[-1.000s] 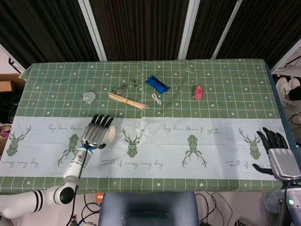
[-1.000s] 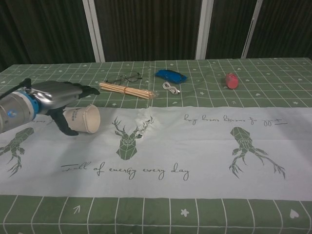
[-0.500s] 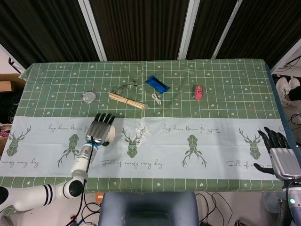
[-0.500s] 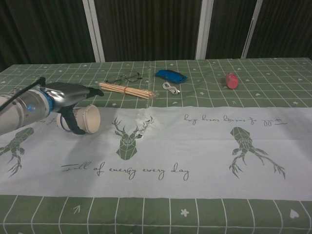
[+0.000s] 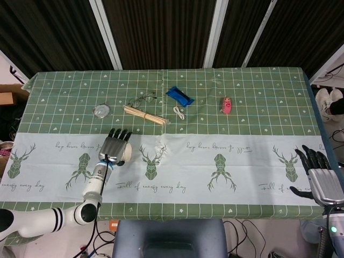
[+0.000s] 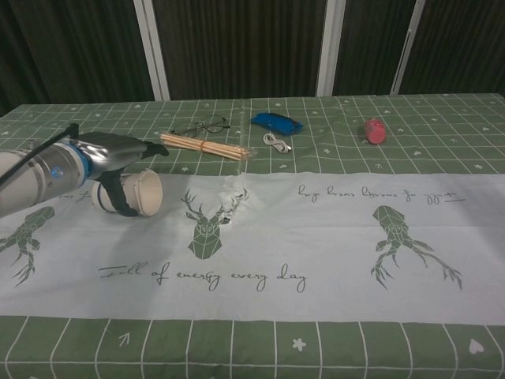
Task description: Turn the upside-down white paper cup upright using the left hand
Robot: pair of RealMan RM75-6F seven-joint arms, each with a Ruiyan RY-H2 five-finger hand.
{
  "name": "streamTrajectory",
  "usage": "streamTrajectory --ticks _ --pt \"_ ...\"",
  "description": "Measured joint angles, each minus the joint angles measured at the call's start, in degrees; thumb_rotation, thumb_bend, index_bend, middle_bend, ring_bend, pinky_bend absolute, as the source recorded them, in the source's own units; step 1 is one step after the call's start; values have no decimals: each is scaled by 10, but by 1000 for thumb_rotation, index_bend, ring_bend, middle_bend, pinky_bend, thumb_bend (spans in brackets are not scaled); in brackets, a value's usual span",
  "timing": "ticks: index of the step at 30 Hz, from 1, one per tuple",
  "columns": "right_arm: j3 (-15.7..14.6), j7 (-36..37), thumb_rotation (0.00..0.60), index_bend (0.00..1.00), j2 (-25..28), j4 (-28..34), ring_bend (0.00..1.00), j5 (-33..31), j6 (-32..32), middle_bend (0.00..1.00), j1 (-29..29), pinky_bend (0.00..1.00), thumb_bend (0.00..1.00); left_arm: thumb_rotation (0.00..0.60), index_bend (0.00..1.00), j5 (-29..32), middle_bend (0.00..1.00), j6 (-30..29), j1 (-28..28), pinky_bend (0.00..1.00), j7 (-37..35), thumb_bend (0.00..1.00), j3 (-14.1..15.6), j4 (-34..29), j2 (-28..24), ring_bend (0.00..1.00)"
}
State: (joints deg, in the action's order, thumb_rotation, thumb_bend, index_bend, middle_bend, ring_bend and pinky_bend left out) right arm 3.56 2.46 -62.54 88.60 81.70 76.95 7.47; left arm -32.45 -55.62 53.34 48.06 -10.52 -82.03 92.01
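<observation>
Currently the desk (image 5: 258,91) carries a green checked cloth with a pale band of deer prints running across its near half. The left arm reaches in from the near left corner, and the left hand (image 5: 114,147) lies palm-down over the white paper cup (image 6: 136,192) on the pale band, left of centre. In the chest view the cup lies on its side, its open mouth facing the desk's centre, with the thumb curved down across its front wall and the other fingers (image 6: 146,148) stretched over its top; the hand grips the cup. In the head view only the cup's rim shows past the hand's right side. The right hand (image 5: 321,177) hovers at the near right edge, fingers apart and extended, holding nothing; the chest view does not show it.

Toward the far edge lie the remaining items, none touching the cup. A bundle of wooden sticks (image 5: 145,115) lies slantwise just beyond the left hand. A pair of spectacles (image 5: 142,99) sits behind the bundle. A blue packet (image 5: 179,96) lies near the far centre, with a small coiled white cord (image 5: 179,112) just in front of it. A small round silvery object (image 5: 101,110) sits left of the sticks. A small pink object (image 5: 227,105) rests right of centre.
</observation>
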Motion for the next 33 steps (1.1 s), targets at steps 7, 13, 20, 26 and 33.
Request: streamTrajectory --ticks 7,13,20,26,33 --pt "0 -3 600 0 1 2 1 -1 -1 2 0 2 5 600 73 -3 91 -10 6 47 1 166 7 14 10 4" --pt "-1 -5 600 0 0 -1 0 -1 -2 1 1 1 5 600 233 -12 224 -33 8 65 6 180 12 28 22 45" --pt "0 -5 600 0 -1 0 0 -3 -4 1 1 1 5 600 337 -31 350 -50 5 105 6 218 15 41 35 128" --pt "-1 -3 600 0 1 0 0 -3 -4 1 1 1 5 600 406 -53 424 -64 1 131 2 238 16 46 38 189" --pt "-1 -4 600 0 2 2 0 -4 -5 1 1 1 5 600 407 -98 420 -84 -15 137 -51 240 5 17 24 194"
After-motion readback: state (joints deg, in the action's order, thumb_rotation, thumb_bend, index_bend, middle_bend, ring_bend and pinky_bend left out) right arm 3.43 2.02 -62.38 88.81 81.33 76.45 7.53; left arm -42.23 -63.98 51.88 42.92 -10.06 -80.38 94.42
